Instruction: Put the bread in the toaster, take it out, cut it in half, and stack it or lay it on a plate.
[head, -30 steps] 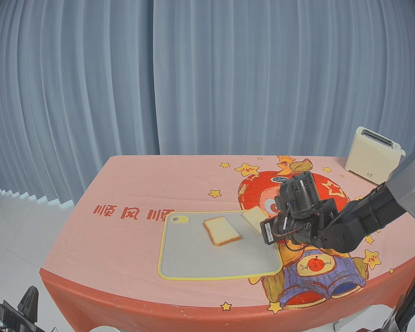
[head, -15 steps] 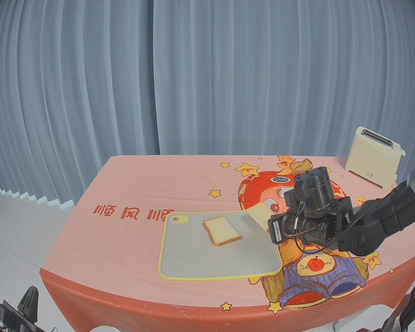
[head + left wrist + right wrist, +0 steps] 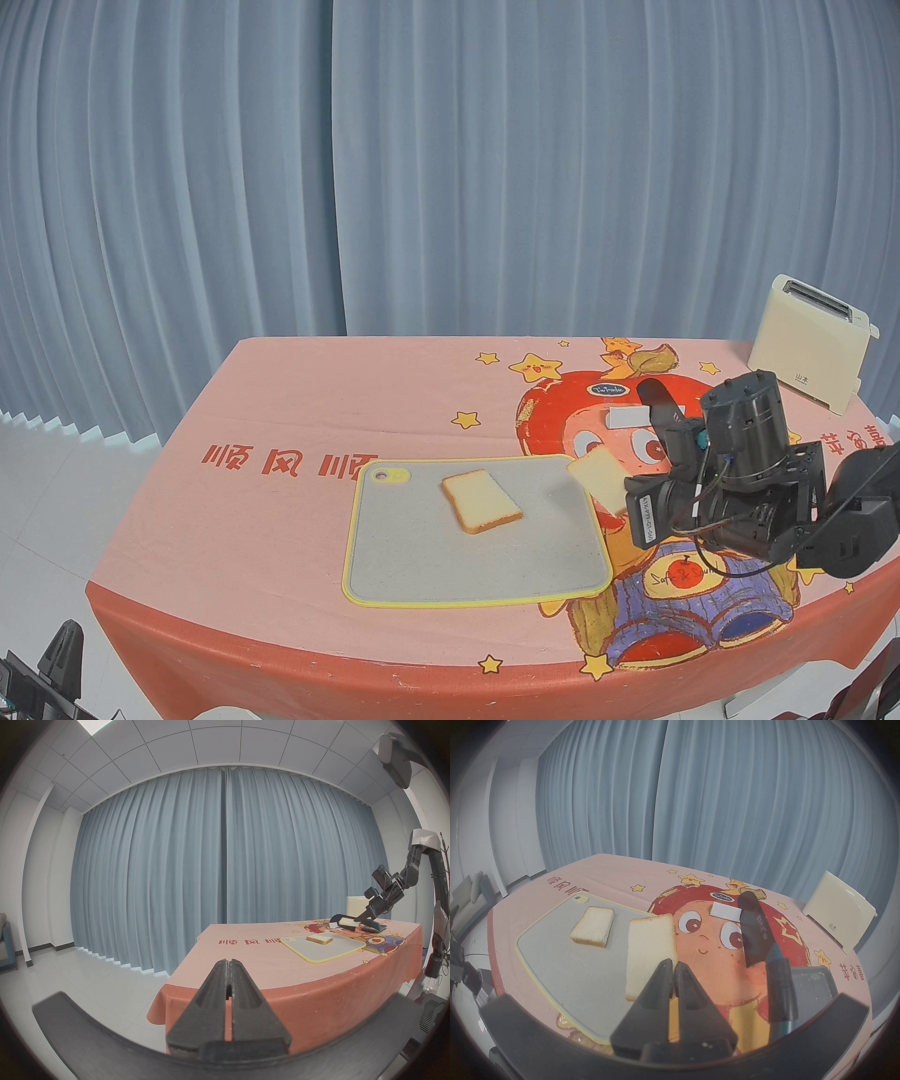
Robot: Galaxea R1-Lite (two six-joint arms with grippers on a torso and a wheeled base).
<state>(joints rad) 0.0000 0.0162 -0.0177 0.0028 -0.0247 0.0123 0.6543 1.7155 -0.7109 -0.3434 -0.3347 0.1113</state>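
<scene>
A half slice of bread (image 3: 481, 501) lies flat on the grey, yellow-edged cutting board (image 3: 422, 562). My right gripper (image 3: 622, 491) hangs just past the board's right edge, shut on a second half slice (image 3: 600, 476) that is off the table. In the right wrist view that held slice (image 3: 649, 952) stands on edge between the gripper's (image 3: 674, 971) fingers, with the other half (image 3: 593, 926) farther off on the board (image 3: 553, 963). The cream toaster (image 3: 811, 342) stands at the table's far right corner. My left gripper (image 3: 229, 968) is shut on nothing, low and well away from the table.
A black-bladed knife (image 3: 754, 928) lies on the cloth right of the board, with a small white block (image 3: 726, 911) at its tip. A dark tray (image 3: 813, 989) sits under my right arm. The table's left half is bare pink cloth (image 3: 281, 412).
My right gripper has carried the held half slice rightward off the board's right edge. This uncovered the knife and white block behind it. The slice on the board has not moved.
</scene>
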